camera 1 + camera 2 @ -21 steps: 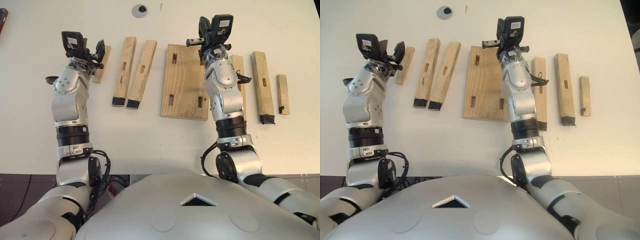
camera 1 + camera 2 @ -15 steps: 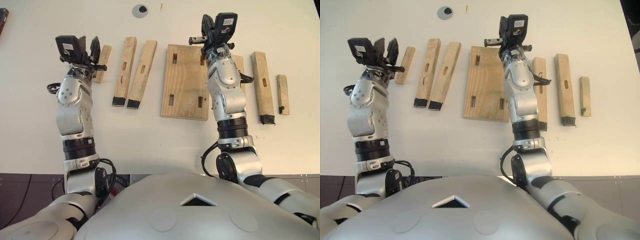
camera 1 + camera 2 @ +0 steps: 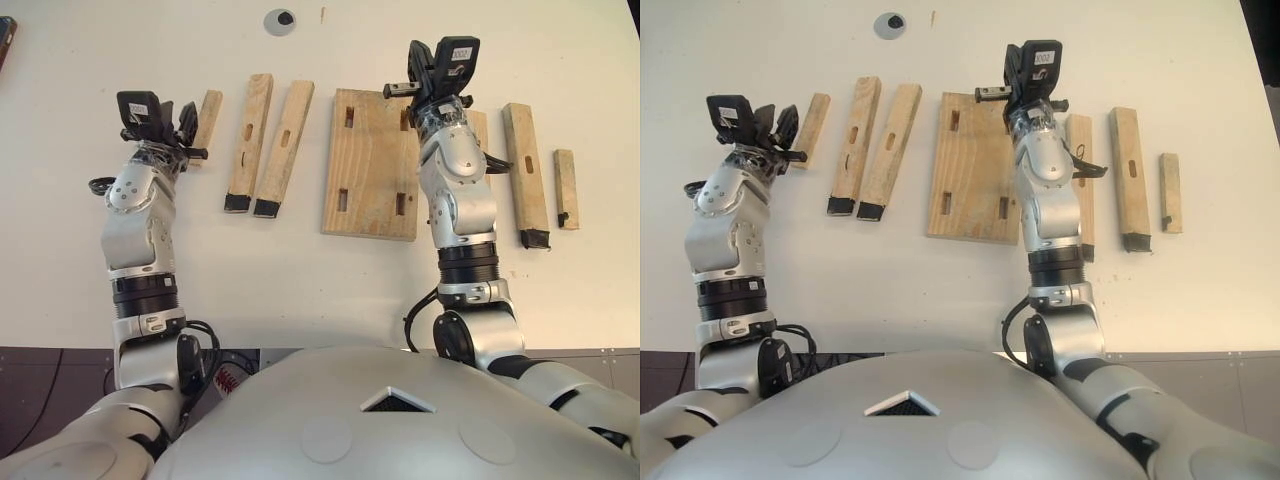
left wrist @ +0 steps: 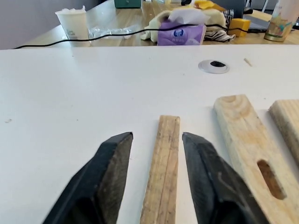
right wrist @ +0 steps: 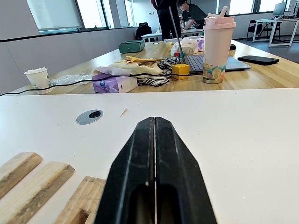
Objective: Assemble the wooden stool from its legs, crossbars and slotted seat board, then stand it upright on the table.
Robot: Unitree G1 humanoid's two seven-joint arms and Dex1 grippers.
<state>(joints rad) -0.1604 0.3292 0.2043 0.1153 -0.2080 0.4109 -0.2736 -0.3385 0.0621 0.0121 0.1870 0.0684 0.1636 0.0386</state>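
Observation:
A short wooden crossbar lies on the white table below the open fingers of my left gripper, which sits at the bar's near end. To its right lie two slotted legs, then the slotted seat board, flat on the table. My right gripper hovers shut and empty over the board's far right corner. Under the right arm lies a third leg. Further right are a fourth leg and a second short crossbar.
A round grey cable grommet is set in the table beyond the legs. Bare white tabletop stretches between the parts and the near edge. Another table with a cup, tissues and bottle stands behind.
My left gripper has turned and drawn back a little along the crossbar, toward its near end. The right gripper has drifted slightly to the right. The wooden parts have not moved.

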